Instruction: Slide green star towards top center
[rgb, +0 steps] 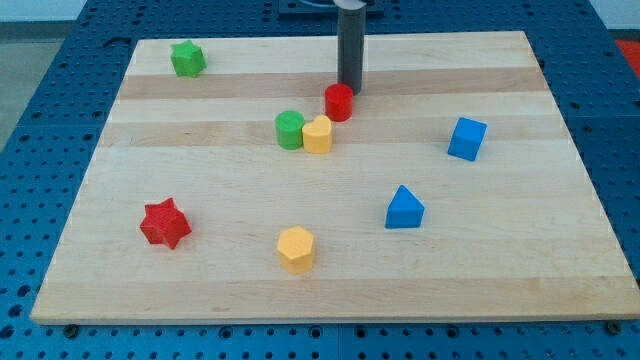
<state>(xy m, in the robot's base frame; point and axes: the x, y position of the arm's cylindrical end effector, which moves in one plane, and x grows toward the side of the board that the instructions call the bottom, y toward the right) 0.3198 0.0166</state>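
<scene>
The green star (187, 58) lies at the view's top left of the wooden board (520, 270). My tip (349, 89) stands near the top centre, far to the right of the green star. It is just above and right of the red cylinder (339, 101), very close to it or touching.
A green cylinder (290, 129) and a yellow block (318, 134) sit side by side below the red cylinder. A blue cube (467, 138) is at the right, a blue triangle (404, 208) lower right, a red star (165, 222) lower left, a yellow hexagon (296, 248) at the bottom.
</scene>
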